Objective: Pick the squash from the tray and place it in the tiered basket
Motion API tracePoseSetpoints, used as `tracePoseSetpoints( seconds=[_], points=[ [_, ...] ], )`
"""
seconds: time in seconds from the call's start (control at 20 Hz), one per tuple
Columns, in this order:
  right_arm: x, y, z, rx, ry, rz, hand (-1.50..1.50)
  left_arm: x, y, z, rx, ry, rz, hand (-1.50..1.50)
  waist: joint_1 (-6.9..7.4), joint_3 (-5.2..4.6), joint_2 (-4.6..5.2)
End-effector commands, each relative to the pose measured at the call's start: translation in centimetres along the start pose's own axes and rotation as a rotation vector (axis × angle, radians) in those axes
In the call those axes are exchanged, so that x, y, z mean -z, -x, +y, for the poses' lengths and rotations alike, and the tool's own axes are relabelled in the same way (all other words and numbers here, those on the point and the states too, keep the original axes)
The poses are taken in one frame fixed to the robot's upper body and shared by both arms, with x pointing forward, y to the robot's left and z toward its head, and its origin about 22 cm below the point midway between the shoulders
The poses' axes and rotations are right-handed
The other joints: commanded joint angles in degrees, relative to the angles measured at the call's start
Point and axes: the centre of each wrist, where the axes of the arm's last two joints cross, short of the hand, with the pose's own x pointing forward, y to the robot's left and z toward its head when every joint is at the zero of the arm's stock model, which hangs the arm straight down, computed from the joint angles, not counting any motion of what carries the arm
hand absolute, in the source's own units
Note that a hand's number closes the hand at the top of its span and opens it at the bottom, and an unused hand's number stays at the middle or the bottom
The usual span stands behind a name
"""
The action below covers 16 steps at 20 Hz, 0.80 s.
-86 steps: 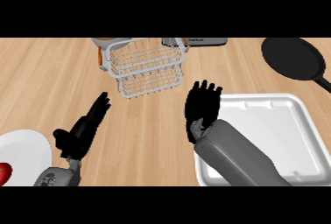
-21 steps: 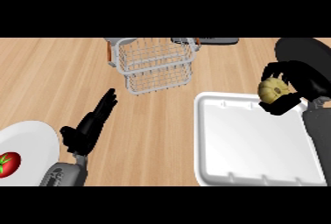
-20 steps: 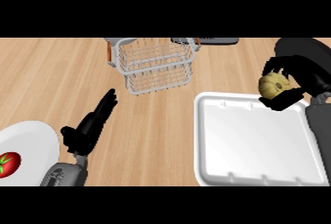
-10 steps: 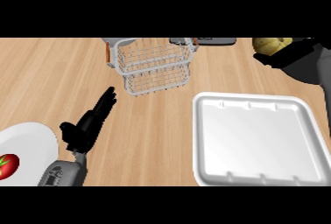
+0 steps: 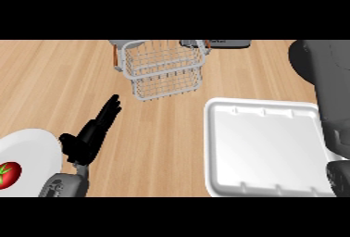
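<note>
The white tray (image 5: 263, 148) lies empty at the right of the wooden counter. The wire tiered basket (image 5: 164, 69) stands at the back middle, and nothing shows inside it. The squash appears nowhere in the head view. My right forearm (image 5: 331, 92) rises along the right edge and runs out at the top, so its hand is out of sight. My left hand (image 5: 89, 134) rests open at the lower left with straight fingers pointing toward the basket, holding nothing.
A white plate (image 5: 27, 148) with a red tomato (image 5: 7, 173) sits at the lower left edge. A dark flat object (image 5: 229, 44) lies behind the basket at the counter's back.
My right hand, shut on the squash, rose from above the tray toward the back right and left the view with it. The left hand stayed still.
</note>
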Motion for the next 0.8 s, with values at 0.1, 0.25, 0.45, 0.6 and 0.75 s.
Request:
tracePoseSetpoints(
  seconds=[0.1,0.25,0.45,0.6,0.75],
  points=[
    [3.7,-5.4,2.7,0.035,-0.033,0.034,1.50,1.0,-0.4,-0.8,0.011,0.003,-0.004,0.00,0.60,-0.02,0.37],
    [4.8,-6.6,4.7,0.002,-0.057,0.020,1.50,0.6,-0.1,0.6,-0.012,0.032,-0.007,0.00,0.97,-0.04,0.53],
    [5.8,-7.1,7.9,0.005,-0.109,0.030,1.50,0.7,1.3,-0.2,0.014,0.014,-0.015,0.00,0.77,-0.06,0.65],
    [6.3,-7.4,10.3,-0.005,-0.128,0.020,1.50,1.0,-0.8,-0.8,0.004,0.026,-0.008,0.00,1.35,-0.02,0.64],
    [6.7,-9.0,11.4,0.021,-0.155,0.004,1.50,2.5,-1.6,-2.7,0.002,0.015,-0.017,0.00,1.30,-0.04,0.82]
  ],
)
